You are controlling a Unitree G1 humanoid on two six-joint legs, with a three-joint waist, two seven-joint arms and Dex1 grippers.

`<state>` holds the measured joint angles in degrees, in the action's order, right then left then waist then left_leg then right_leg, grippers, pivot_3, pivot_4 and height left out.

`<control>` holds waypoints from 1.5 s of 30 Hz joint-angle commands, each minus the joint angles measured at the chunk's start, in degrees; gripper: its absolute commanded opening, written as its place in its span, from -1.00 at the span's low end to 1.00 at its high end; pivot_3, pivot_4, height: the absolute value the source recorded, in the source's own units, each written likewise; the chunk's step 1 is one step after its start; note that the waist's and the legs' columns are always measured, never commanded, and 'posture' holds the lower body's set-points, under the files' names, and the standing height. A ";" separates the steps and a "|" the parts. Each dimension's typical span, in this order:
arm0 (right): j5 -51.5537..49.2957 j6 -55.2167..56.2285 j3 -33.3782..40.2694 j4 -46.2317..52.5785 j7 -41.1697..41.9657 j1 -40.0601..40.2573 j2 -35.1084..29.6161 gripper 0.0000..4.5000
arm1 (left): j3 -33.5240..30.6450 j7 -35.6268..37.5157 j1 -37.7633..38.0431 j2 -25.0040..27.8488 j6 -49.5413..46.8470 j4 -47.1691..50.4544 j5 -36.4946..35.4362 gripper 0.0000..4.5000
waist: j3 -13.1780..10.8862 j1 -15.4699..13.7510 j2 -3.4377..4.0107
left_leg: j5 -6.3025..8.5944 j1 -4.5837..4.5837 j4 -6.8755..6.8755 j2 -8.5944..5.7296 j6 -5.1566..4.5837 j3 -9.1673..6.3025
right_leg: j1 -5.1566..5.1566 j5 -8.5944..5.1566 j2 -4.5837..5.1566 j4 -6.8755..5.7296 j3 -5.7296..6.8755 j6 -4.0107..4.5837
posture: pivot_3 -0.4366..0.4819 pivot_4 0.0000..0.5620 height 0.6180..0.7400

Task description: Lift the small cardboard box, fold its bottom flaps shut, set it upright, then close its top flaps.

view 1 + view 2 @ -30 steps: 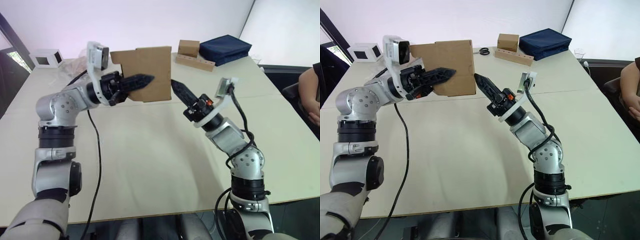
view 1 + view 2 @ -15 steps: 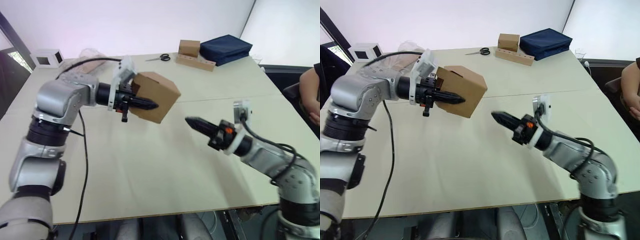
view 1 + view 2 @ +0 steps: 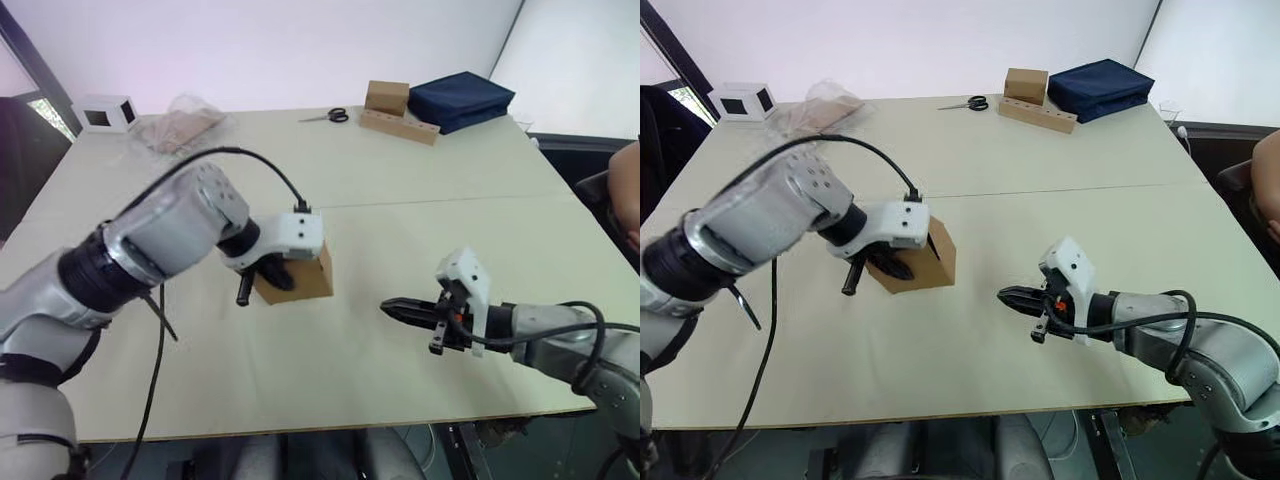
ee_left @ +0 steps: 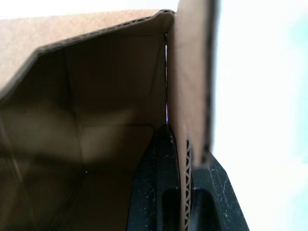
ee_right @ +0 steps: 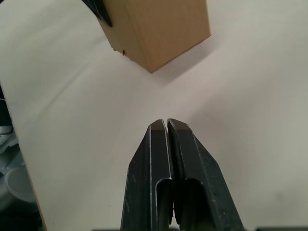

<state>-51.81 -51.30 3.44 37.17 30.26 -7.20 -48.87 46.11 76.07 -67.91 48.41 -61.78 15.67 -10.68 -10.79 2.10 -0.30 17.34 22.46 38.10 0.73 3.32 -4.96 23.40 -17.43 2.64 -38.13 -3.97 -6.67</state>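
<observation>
small cardboard box (image 3: pixel 300 280) top hidden by left tool (image 3: pixel 268 283), person (image 3: pixel 628 190) cut off

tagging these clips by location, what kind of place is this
Probably a lab or office workroom set up for robot trials. A large plain table carries loose props: scissors, a navy fabric case and a small white cube box. White walls stand behind, and a person's arm shows beside the table.

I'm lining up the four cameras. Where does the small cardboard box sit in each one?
Left eye view: the small cardboard box left of centre, held above the table.
Right eye view: left of centre.
Left wrist view: its wall pinched between the left gripper's jaws.
Right wrist view: ahead of the right gripper.
Shared landmark: the left gripper's black fingers.
</observation>
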 commanded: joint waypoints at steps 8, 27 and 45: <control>5.94 2.94 -2.03 1.27 -0.37 1.68 4.07 -0.98 | 1.70 -2.36 -1.16 -2.79 -5.77 2.28 1.64 -1.00 | -0.01 0.00 -0.02 | 0.00 0.01 0.00 0.00 0.00 -0.01 | 0.01 0.00 0.00 -0.01 0.00 0.00 | -0.05 -0.47 1.00; 11.06 3.15 -2.81 -1.52 2.27 1.16 5.87 -1.00 | 2.70 -3.92 0.23 -2.81 -8.67 10.21 -1.69 -0.77 | -0.01 -0.01 -0.02 | 0.00 0.00 0.02 0.00 0.00 -0.01 | 0.00 0.00 0.00 -0.03 0.00 0.00 | -0.05 -0.47 1.00; 12.51 4.53 0.20 -3.68 7.69 1.79 4.46 -1.00 | -11.35 -5.15 -7.33 -7.05 -24.34 2.74 -16.94 0.31 | 0.00 0.26 0.00 | 0.00 -0.03 0.05 0.00 -0.01 -0.01 | -0.01 0.00 -0.01 -0.07 0.00 0.00 | -0.05 -0.47 1.00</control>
<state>-38.95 -47.85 2.02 33.00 37.07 -4.72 -44.01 38.65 70.65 -73.59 41.02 -84.33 18.91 -25.02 -10.79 2.36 -0.30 17.34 22.43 38.15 0.73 3.31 -4.98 23.40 -17.43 2.64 -38.20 -3.96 -6.67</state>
